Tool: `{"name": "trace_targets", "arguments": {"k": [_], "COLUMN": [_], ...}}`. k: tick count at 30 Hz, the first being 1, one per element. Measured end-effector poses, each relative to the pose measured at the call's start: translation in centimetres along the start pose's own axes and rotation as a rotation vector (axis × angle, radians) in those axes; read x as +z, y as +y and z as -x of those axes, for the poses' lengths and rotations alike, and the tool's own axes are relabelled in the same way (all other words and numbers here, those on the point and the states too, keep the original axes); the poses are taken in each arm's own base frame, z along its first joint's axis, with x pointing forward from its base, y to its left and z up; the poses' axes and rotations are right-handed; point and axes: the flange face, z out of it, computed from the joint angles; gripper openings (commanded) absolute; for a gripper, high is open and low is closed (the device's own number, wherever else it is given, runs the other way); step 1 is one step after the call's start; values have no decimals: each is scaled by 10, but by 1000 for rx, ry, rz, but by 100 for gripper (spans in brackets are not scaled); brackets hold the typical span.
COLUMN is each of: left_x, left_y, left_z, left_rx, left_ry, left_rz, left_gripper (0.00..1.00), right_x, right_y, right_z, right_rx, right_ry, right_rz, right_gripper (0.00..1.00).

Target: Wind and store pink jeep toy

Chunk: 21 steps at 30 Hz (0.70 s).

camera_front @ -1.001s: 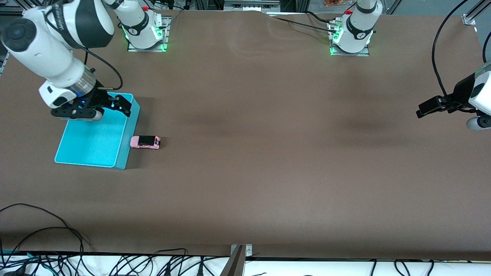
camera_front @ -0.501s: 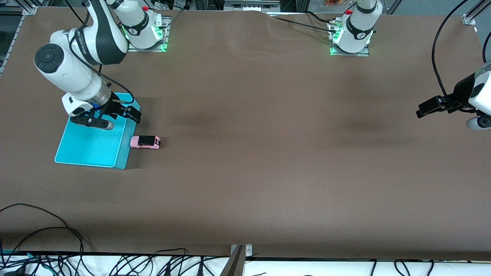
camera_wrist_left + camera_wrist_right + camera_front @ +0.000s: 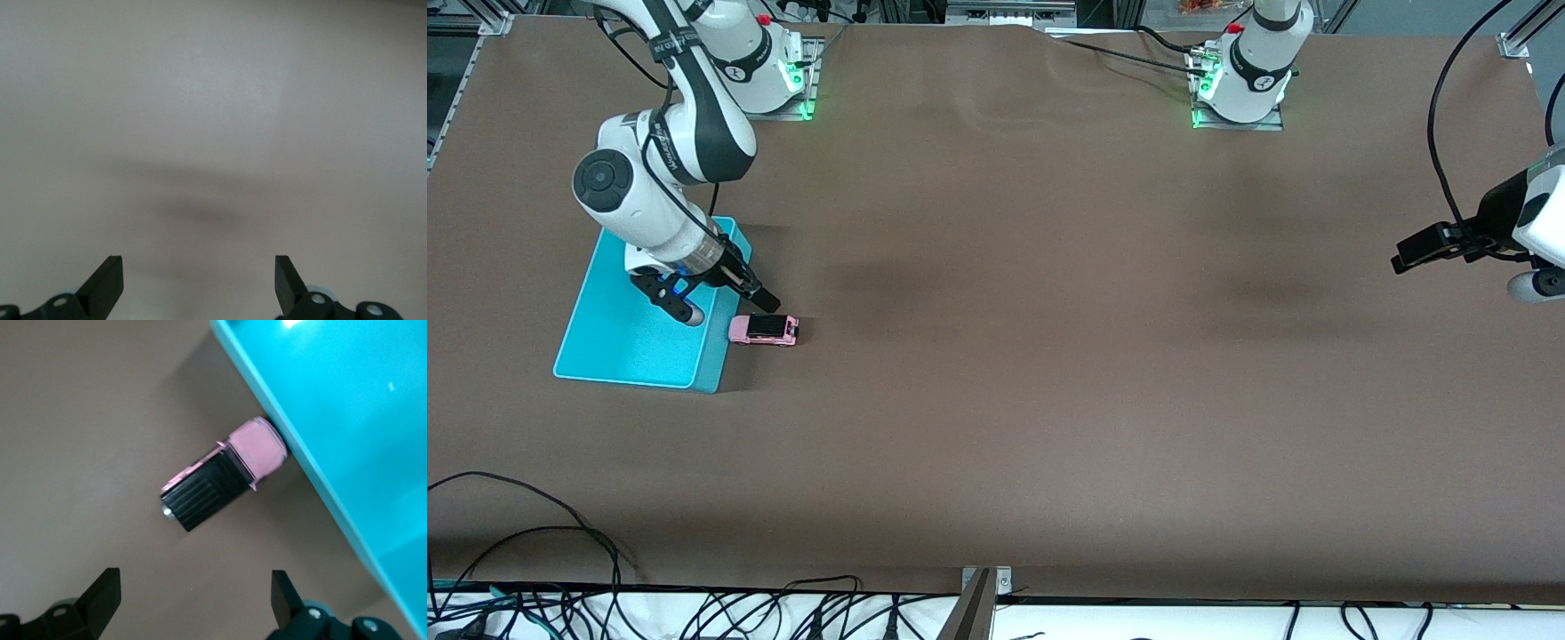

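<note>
1. The cyan bin (image 3: 636, 333) stands at the right arm's end of the table, with nothing visible in it.
2. The right gripper (image 3: 192, 600) hangs over the bin's edge, well above the pink jeep toy (image 3: 763, 329), its fingers spread and holding nothing.
3. The toy rests on the table (image 3: 1049, 356), touching the bin's wall; winding and storing are both not yet done.
4. The left gripper (image 3: 199, 283) waits at the other end, fingers apart and empty.

Robotics lab: two arms bolted by base plates (image 3: 1238, 120) with green lights to a brown-covered table (image 3: 1049, 373), aluminium framing (image 3: 1103, 11) along its far edge, loose cables (image 3: 694, 609) bunched along the near edge.
</note>
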Motion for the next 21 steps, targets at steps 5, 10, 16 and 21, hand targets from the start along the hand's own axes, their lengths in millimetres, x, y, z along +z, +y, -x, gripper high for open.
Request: {"name": "trace_targets", "arguments": {"k": [5, 10, 16, 21], "left_x": [0, 0, 0, 0], "left_y": [0, 0, 0, 0], "left_z": [0, 0, 0, 0], "left_rx": [0, 0, 0, 0], "left_ry": [0, 0, 0, -1], "left_rz": [0, 0, 0, 0], "left_gripper": [100, 100, 100, 100], "right_x": [17, 36, 55, 61], "right_y": [2, 5, 5, 4], "right_z": [0, 0, 0, -1], "right_rx": [143, 259, 346, 385], "right_ry": [0, 36, 71, 73], "right_rz": [37, 91, 111, 98], "right_gripper": [100, 100, 100, 100]}}
